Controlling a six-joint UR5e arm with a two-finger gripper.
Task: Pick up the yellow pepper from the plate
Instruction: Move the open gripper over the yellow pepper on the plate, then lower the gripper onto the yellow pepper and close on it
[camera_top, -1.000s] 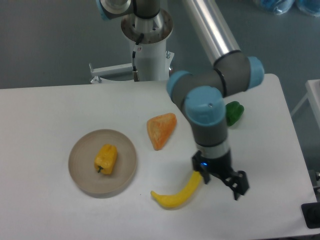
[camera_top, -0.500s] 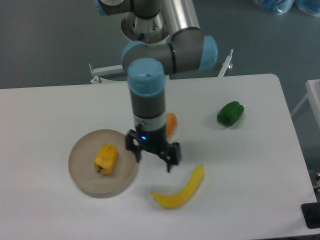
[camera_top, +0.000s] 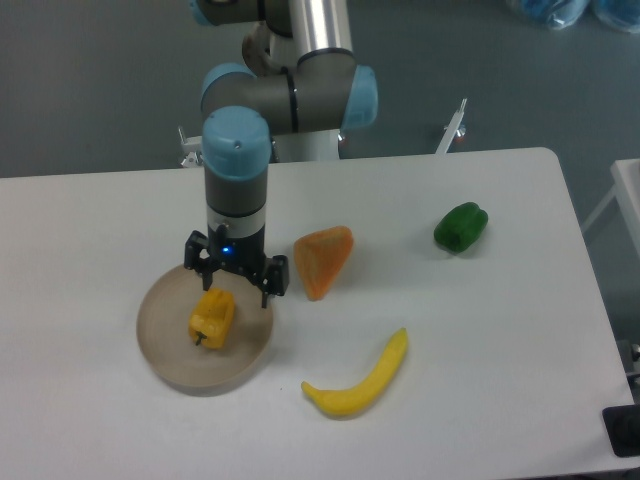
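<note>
On your far left sits the plate (camera_top: 160, 345), a round tan disc on the white table (camera_top: 520, 380). The yellow pepper (camera_top: 212, 318) lies on it, a little right of the plate's centre, its lobes running roughly top to bottom in the view.

Directly above the pepper you have the gripper (camera_top: 236, 278), pointing down from the grey and blue arm (camera_top: 237, 180). Its two dark fingers (camera_top: 276, 277) stand spread apart, one over the plate's upper edge and one just past the pepper's upper right. Nothing is between them; the pepper's top shows just below the gap. You cannot tell from this view how high the fingertips are above the pepper.

Right of the gripper, off the plate, lies an orange wedge (camera_top: 323, 258). Below and right of it the banana (camera_top: 362, 378) curves across the table. Far right, well apart from everything else, rests the green pepper (camera_top: 460, 226).
</note>
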